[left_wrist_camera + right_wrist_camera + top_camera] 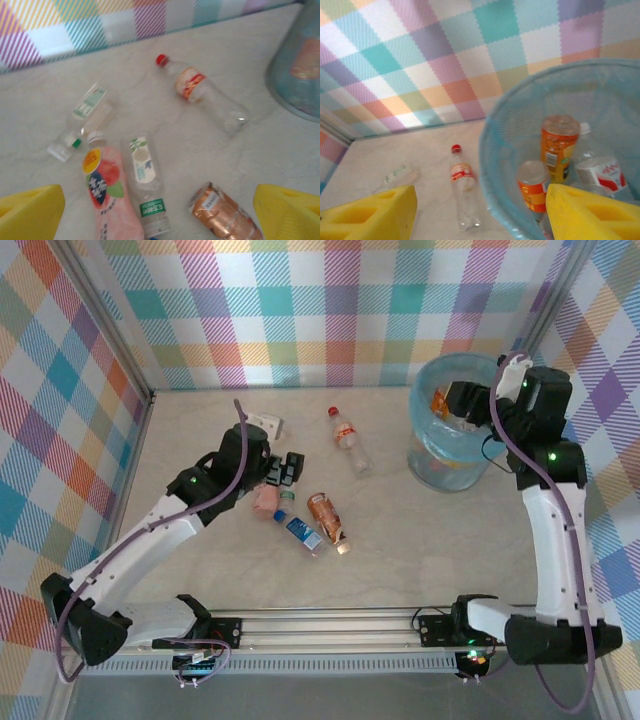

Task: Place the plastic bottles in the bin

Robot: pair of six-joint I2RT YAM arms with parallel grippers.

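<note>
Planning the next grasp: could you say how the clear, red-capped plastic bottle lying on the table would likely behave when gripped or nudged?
The clear, red-capped plastic bottle looks empty, so it is probably light. Lying on its round side on the smooth table, it would likely roll if nudged. Its thin clear wall may dent when squeezed.

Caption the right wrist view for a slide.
Open right gripper at the bin, orange bottles inside; red-capped bottle lies outside.
</note>
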